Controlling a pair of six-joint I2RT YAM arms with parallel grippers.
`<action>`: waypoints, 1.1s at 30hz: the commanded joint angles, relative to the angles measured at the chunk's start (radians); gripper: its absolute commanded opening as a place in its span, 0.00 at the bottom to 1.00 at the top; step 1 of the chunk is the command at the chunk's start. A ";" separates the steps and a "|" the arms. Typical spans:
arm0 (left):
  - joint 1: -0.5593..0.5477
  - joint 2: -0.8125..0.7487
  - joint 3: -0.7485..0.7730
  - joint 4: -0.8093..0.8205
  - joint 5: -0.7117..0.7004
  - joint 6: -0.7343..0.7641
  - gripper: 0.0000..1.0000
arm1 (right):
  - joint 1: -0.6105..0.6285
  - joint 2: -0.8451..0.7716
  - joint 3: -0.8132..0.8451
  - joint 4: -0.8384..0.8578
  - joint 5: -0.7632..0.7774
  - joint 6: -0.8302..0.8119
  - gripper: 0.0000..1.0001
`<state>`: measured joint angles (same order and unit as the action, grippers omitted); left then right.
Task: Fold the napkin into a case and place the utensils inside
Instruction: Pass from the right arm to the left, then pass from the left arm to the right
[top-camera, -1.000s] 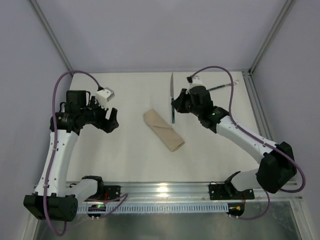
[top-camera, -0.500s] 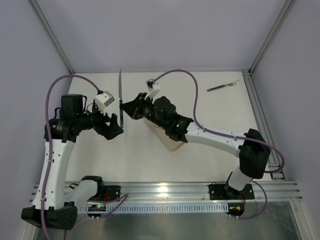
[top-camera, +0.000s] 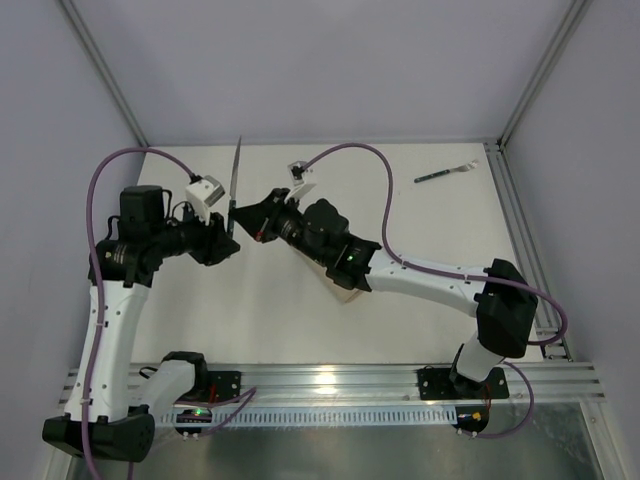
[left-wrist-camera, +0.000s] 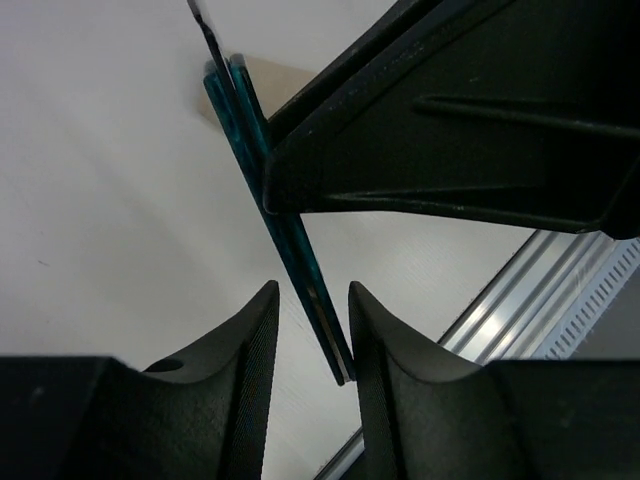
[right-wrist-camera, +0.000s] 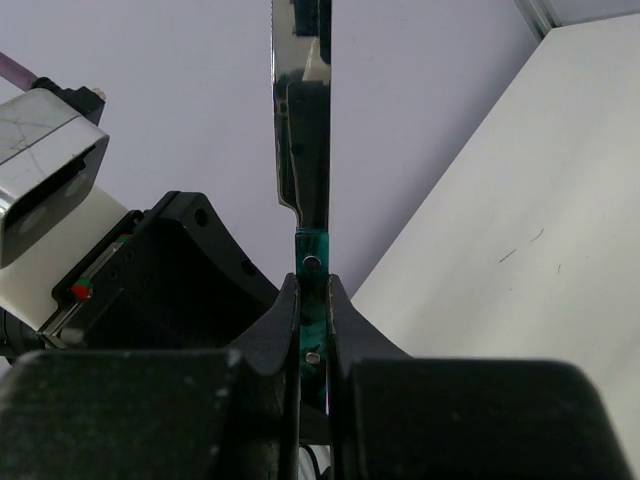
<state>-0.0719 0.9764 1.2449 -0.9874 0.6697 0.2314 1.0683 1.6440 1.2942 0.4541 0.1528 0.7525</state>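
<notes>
Knife (right-wrist-camera: 300, 120): slim, with a mottled dark green handle, two small rivets and a mirror-bright silver blade.
Knife place: off the table (top-camera: 280, 320), in the air over its left part, between the two grippers; blade end toward the far side in the top view, handle toward the near side; steepness impossible to judge.
Right gripper (right-wrist-camera: 312, 292): clamped flat on the upper handle, just below the blade.
Left gripper (left-wrist-camera: 313, 305): fingers (left-wrist-camera: 250, 350) apart, flanking the lower end of the handle; a clear gap on one side, the other finger just beside or touching the handle, cannot tell which.
Case (top-camera: 347, 291): beige-tan folded cloth, lies slanted on the table near its middle.
Fork (top-camera: 445, 173): lies flat at the far right of the table, well apart from everything else; green handle, silver head.
Hidden: most of the case, under the right arm in the top view, with only its near end plainly showing; a small beige corner shows behind the handle in the left wrist view.
Cut off: blade runs out of the top edge in both wrist views.
Hard to make out: pocket edge of the case; fork tines, too small; lower handle in the right wrist view, behind that gripper's own fingers.
</notes>
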 joint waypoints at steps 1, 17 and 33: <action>-0.002 0.005 -0.007 0.062 -0.013 -0.029 0.34 | 0.012 0.004 0.047 0.092 0.016 0.024 0.04; -0.002 0.013 -0.053 0.009 -0.096 0.046 0.00 | 0.028 -0.283 -0.264 0.020 -0.101 -0.773 0.46; -0.005 0.185 -0.009 -0.396 0.041 0.390 0.00 | 0.174 -0.172 -0.187 -0.306 -0.214 -2.177 0.58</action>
<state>-0.0761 1.1687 1.2102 -1.2930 0.6598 0.5449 1.2350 1.4113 0.9966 0.2623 -0.0673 -1.1854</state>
